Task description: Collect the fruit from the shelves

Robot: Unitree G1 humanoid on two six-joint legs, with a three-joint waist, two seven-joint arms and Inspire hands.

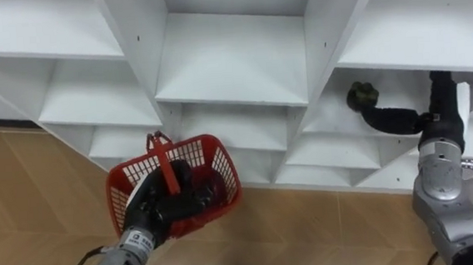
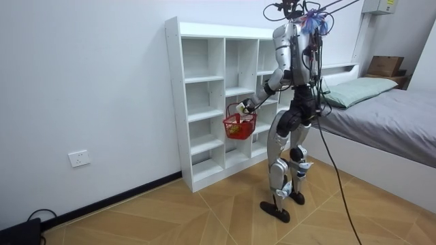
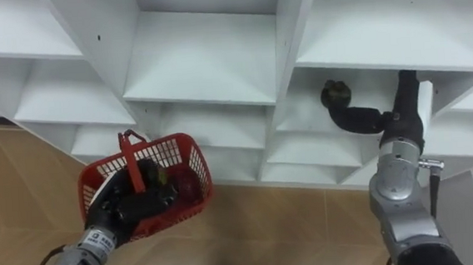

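Bedside closet (image 1: 231, 58) — right hand (image 1: 379, 116) open by fruit (image 1: 362, 94), left holds basket (image 1: 224, 165)

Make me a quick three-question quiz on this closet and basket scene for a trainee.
1. True or false: the red basket stands on the floor.
2. The right hand, open beside a dark fruit, is: A) in a closet compartment; B) inside the basket; C) hanging at the robot's side.
3. Which hand grips the basket?
Key: 1 false; 2 A; 3 the left hand.
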